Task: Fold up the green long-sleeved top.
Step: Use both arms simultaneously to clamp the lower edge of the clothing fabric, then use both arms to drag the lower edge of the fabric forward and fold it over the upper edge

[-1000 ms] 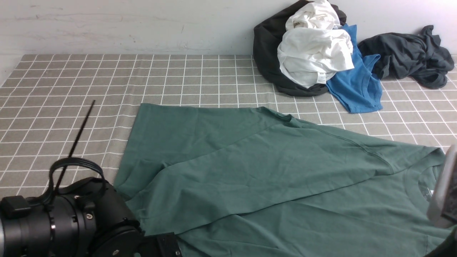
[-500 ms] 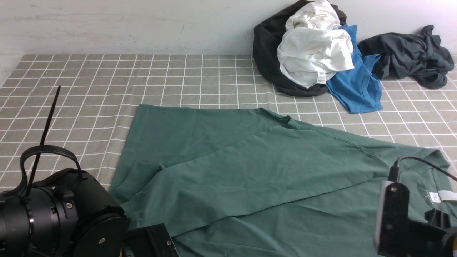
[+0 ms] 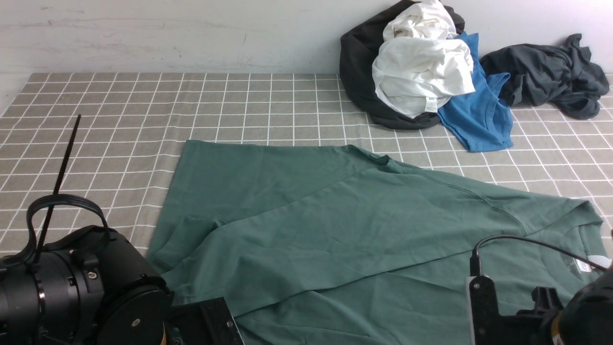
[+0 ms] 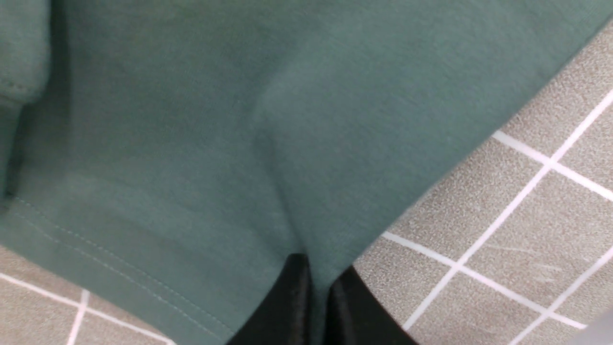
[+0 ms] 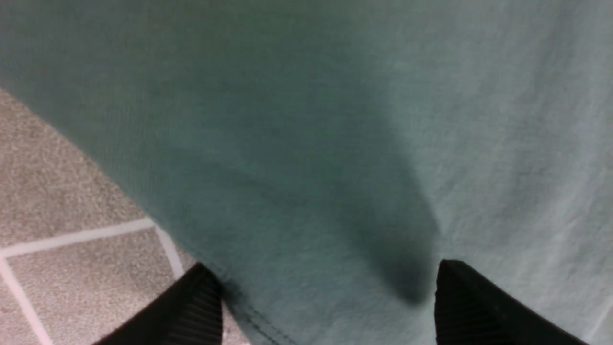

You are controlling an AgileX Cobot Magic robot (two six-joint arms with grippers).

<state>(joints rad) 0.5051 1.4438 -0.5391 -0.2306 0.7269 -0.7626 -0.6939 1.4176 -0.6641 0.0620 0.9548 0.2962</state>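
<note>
Since half a second ago the right arm (image 3: 522, 316) has sunk lower and slid toward the left along the near edge of the worktop (image 3: 119, 120), so more of the collar now shows; the left arm (image 3: 86, 287) has held its place at the near left corner.

The green top (image 3: 335, 230) lies flat over the near half of the worktop, reaching from beside the left arm to the right edge. One sleeve (image 3: 364, 230) is laid slantwise across the body, and the collar (image 3: 586, 254) points to the right edge.

In the left wrist view the left claw (image 4: 320, 306) is clenched, its two fingers pressed together on the border of the top just beside the stitched hem (image 4: 96, 244). In the right wrist view the right claw (image 5: 325, 270) is released, fingers wide apart and straddling the top's seamed edge (image 5: 254, 318), with checked worktop showing beside it.

Bare checked surface runs along the left edge and between the top's far edge and the far edge. At the far right corner sits a pile: a black garment (image 3: 359, 72), a white one (image 3: 421, 72), a blue one (image 3: 479, 120) and a dark grey one (image 3: 550, 76), well apart from the top.
</note>
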